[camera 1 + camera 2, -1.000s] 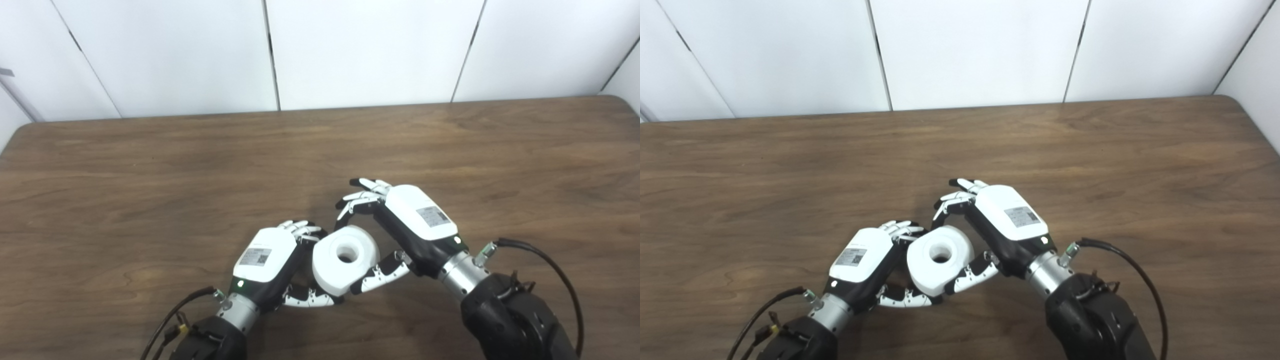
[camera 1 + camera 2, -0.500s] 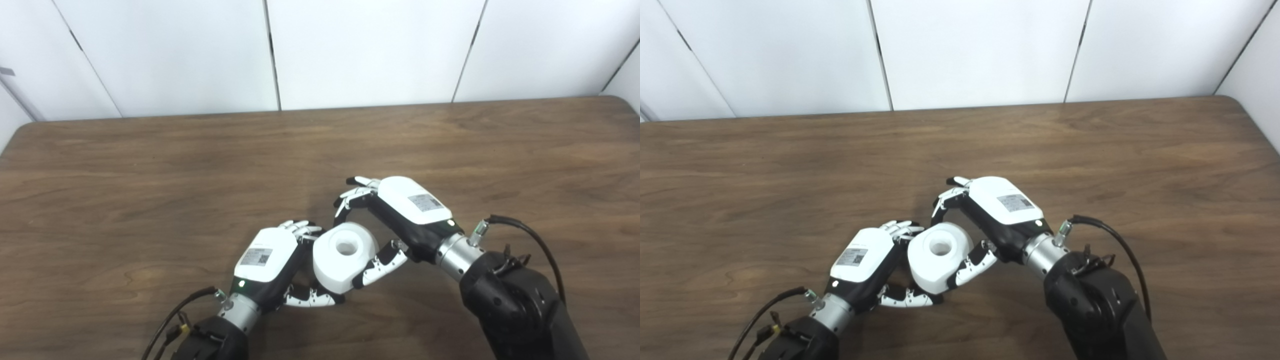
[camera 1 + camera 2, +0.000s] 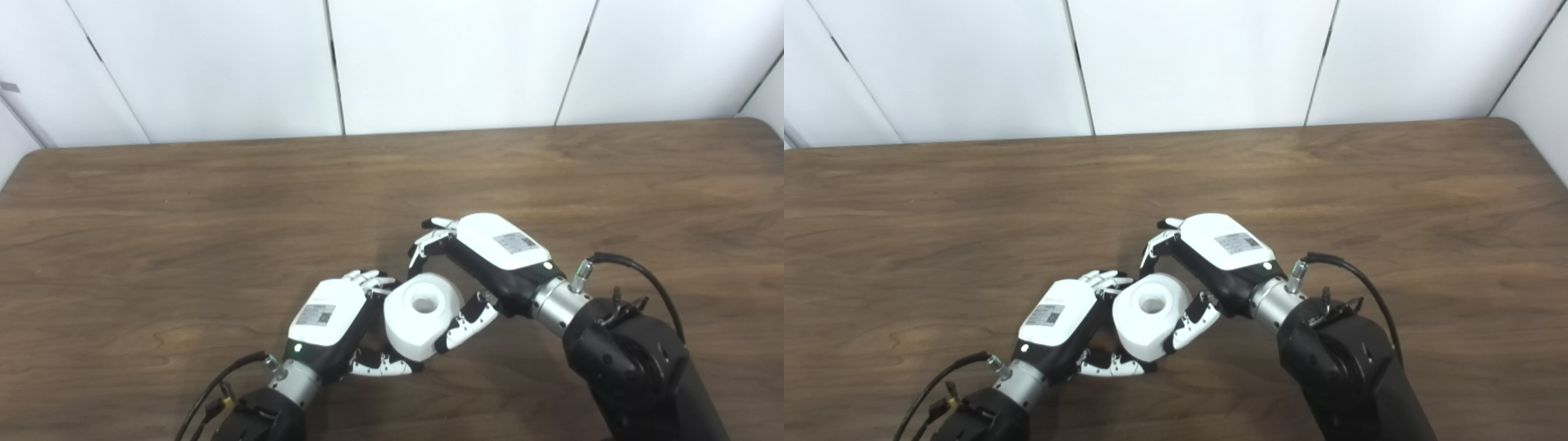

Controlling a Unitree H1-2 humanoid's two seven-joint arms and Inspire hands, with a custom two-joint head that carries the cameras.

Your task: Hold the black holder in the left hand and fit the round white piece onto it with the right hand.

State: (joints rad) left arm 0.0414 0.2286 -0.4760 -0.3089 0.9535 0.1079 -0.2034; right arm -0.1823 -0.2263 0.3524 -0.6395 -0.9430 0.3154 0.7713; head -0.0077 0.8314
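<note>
Misalignment is the risk: the round white piece [image 3: 421,315], above the table [image 3: 184,214], sits pinched by the right hand [image 3: 484,263] against the curled left hand [image 3: 334,321], whose black holder stays hidden, so it could jam or slip.

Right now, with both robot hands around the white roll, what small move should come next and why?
Probably a gentle push of the white roll leftward by the right robot hand, toward the left robot hand. The black holder is hidden behind the roll, so I cannot tell whether it is seated.
</note>
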